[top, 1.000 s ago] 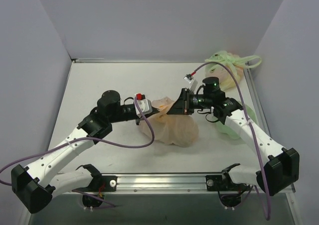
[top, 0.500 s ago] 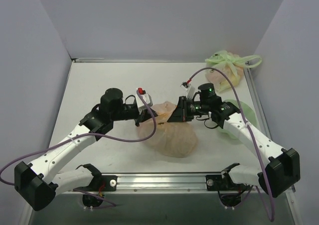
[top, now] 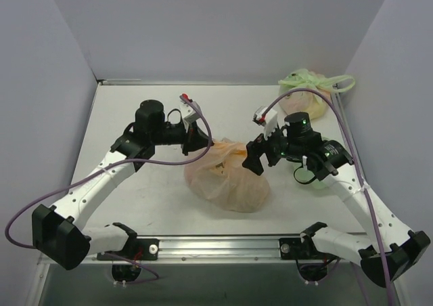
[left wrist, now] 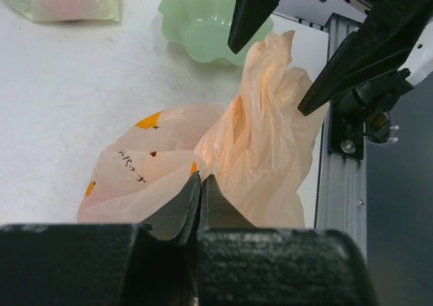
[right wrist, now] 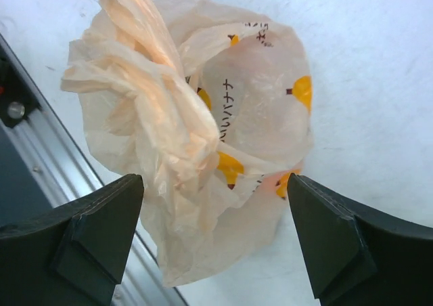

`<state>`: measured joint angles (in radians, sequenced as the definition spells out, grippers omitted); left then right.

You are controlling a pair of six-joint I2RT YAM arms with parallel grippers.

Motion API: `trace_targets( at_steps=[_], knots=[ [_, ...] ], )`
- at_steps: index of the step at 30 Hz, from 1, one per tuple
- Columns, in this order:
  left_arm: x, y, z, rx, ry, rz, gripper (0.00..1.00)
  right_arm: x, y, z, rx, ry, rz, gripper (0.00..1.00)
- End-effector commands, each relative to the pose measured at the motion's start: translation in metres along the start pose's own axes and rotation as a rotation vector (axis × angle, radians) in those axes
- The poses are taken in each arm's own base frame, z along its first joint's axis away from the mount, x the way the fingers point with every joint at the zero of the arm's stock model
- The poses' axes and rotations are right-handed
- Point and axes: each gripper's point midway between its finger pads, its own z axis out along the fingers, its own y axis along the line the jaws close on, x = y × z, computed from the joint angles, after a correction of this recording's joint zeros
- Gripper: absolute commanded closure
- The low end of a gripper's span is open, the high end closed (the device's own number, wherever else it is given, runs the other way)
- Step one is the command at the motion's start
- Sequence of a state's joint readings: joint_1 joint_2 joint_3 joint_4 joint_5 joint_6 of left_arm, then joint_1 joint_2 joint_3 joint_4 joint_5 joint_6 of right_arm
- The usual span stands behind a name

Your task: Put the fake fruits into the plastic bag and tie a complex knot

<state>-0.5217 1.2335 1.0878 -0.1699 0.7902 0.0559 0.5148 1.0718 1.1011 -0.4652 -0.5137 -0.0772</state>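
The peach-orange plastic bag (top: 229, 179) with yellow banana prints lies at the middle of the table. My left gripper (top: 203, 143) is shut on a fold of the bag's upper film (left wrist: 223, 143), right at the jaw tips (left wrist: 201, 179). A crumpled bunch of film (left wrist: 270, 110) stands up from that pinch. My right gripper (top: 252, 154) hangs open just right of the bag; its fingers (right wrist: 101, 218) stand wide on either side of the bag (right wrist: 223, 116) without touching it. The fake fruits are hidden behind the film. No knot is in view.
A pale green bag (top: 308, 93) with green handles sits at the back right corner. A light green bowl (left wrist: 206, 18) lies under my right arm (top: 306, 175). The metal rail (top: 223, 246) runs along the near edge, close in front of the bag.
My right gripper has opened, let go of the bag film and drawn back to the right. My left gripper has swung toward the back, still pinching the film.
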Motion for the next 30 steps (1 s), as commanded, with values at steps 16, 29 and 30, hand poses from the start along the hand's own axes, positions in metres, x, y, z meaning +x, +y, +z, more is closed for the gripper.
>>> trace_targets(
  at_steps=[16, 29, 30],
  knots=[
    [-0.026, -0.010, 0.013, 0.132, -0.040, -0.097, 1.00, -0.066, 0.062, 0.009, -0.046, -0.167, -1.056, 0.07],
    [-0.038, 0.018, -0.007, 0.022, -0.041, -0.052, 1.00, -0.054, 0.041, 0.012, 0.066, -0.076, -1.060, 0.98],
    [-0.037, 0.028, -0.007, -0.001, -0.033, -0.027, 1.00, -0.044, 0.042, 0.010, 0.048, -0.055, -1.037, 0.99]
  ],
)
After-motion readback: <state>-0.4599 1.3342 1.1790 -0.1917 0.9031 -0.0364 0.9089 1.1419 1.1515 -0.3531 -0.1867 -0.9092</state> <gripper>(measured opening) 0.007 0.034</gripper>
